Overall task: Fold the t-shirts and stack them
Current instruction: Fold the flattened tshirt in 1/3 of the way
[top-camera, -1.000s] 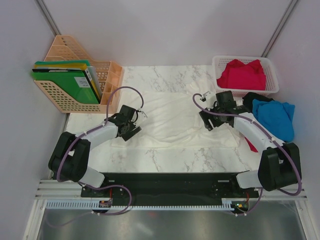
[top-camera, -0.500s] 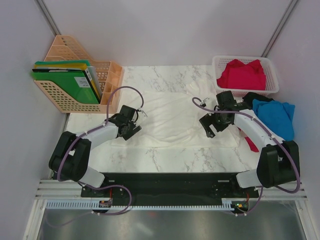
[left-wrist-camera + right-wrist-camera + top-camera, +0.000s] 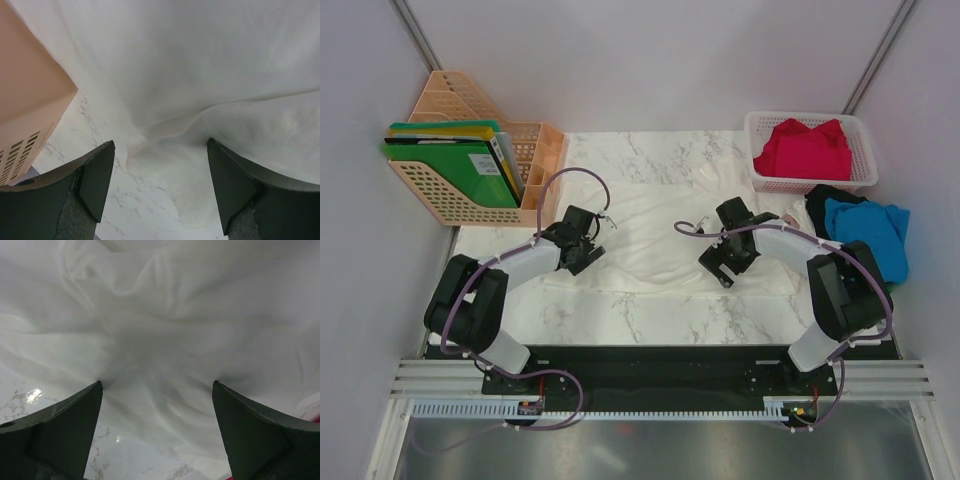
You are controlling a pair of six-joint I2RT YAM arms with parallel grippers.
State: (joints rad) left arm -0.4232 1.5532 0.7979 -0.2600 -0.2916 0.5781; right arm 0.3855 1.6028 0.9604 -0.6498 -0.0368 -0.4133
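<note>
A large white t-shirt [image 3: 660, 235] lies spread and wrinkled across the marble table. My left gripper [image 3: 582, 252] hovers open over its near-left corner; in the left wrist view that gripper [image 3: 160, 150] has a folded cloth edge [image 3: 170, 135] between its fingers and grips nothing. My right gripper [image 3: 720, 262] is open above the shirt's near-right part. The right wrist view shows the gripper [image 3: 157, 387] over rumpled white cloth [image 3: 160, 330], holding nothing. A red t-shirt [image 3: 805, 150] fills the basket. Blue [image 3: 870, 235] and black [image 3: 825, 197] t-shirts lie at the right edge.
A peach file rack [image 3: 535, 150] with green folders [image 3: 460, 165] stands at the back left, close to the left arm; its side shows in the left wrist view [image 3: 30, 90]. The white mesh basket [image 3: 865, 135] sits at the back right. Walls close in on three sides.
The right gripper opened wide and slid left and nearer along the white shirt's front part. The left gripper stayed almost where it was.
</note>
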